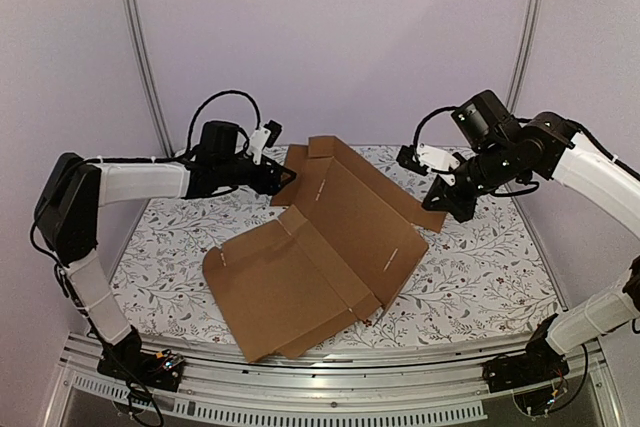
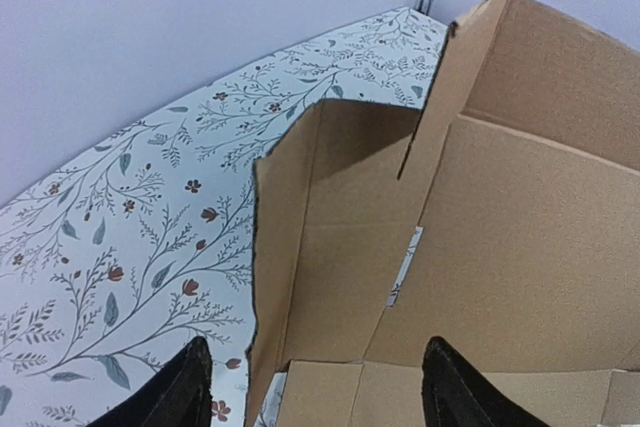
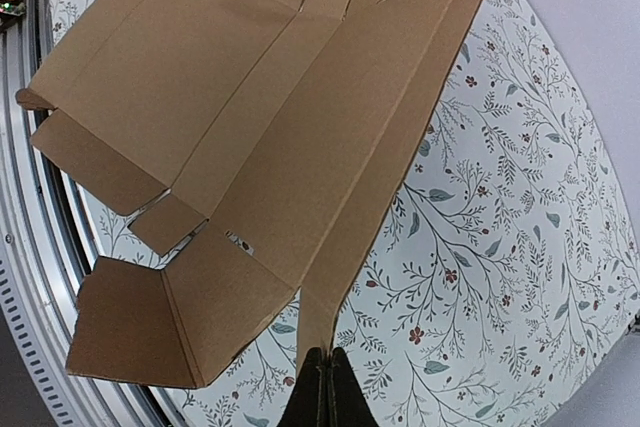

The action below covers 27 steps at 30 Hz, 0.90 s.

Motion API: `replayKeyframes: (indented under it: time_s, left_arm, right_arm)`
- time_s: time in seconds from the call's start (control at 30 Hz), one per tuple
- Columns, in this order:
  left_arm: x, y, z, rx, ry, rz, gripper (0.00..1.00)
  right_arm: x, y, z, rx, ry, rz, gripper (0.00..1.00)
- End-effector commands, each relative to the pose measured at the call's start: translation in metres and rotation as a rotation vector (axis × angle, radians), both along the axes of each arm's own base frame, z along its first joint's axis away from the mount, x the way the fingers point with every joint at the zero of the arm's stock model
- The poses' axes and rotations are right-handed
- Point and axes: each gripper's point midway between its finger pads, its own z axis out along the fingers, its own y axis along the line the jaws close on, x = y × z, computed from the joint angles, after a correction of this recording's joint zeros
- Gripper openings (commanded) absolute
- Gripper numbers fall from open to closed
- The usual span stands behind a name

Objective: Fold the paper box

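I read the box (image 1: 318,247) as early in folding. It lies on the table (image 1: 480,282) with its near panels flat; only the far wall and a right side strip are raised. My right gripper (image 3: 322,355) is fully closed, pinching the end of that strip. My left gripper (image 2: 318,352) stands wide, straddling the far-left flap without gripping it. Remaining, in my judgement: raise the walls, tuck the flaps, close the lid.

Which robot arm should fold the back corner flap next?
Left, probably. The left tool is open, straddling a raised flap edge of the paper box. The right tool is shut on the box's other side, holding it.
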Motion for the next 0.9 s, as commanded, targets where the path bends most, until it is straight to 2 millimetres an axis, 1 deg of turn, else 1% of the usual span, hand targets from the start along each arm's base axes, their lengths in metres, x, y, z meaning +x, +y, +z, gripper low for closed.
replayKeyframes:
  time_s: [0.0,0.17,0.3,0.5,0.63,0.67,0.7,0.73,0.8,0.87]
  left_arm:
    - [0.016,-0.004,0.006,-0.059,-0.006,-0.061,0.68]
    - [0.027,-0.004,0.003,-0.076,0.004,-0.074,0.63]
    - [0.028,-0.012,0.001,-0.093,0.029,-0.116,0.52]
    - [0.029,-0.015,-0.003,-0.111,0.054,-0.145,0.27]
    - [0.028,-0.016,-0.008,-0.102,0.073,-0.15,0.13]
    - [0.028,-0.015,-0.009,-0.098,0.076,-0.147,0.06]
    - [0.029,-0.014,-0.01,-0.095,0.077,-0.139,0.02]
    - [0.03,-0.012,-0.01,-0.092,0.077,-0.127,0.0]
    - [0.033,-0.01,-0.009,-0.088,0.071,-0.104,0.0]
    - [0.04,-0.004,-0.007,-0.081,0.072,-0.044,0.0]
  right_arm:
    - [-0.003,0.008,0.009,0.038,-0.019,0.03,0.0]
    - [-0.005,0.009,0.01,0.041,-0.022,0.039,0.0]
    - [-0.004,0.011,0.012,0.049,-0.029,0.04,0.0]
    - [0.002,0.013,0.014,0.053,-0.04,0.014,0.0]
    - [0.008,0.015,0.018,0.066,-0.049,-0.006,0.0]
    - [0.009,0.016,0.019,0.068,-0.056,-0.012,0.0]
    - [0.013,0.016,0.021,0.069,-0.066,-0.024,0.0]
    - [0.015,0.015,0.022,0.069,-0.076,-0.036,0.0]
    - [0.021,0.014,0.027,0.068,-0.099,-0.057,0.01]
    - [0.029,0.011,0.032,0.069,-0.123,-0.101,0.07]
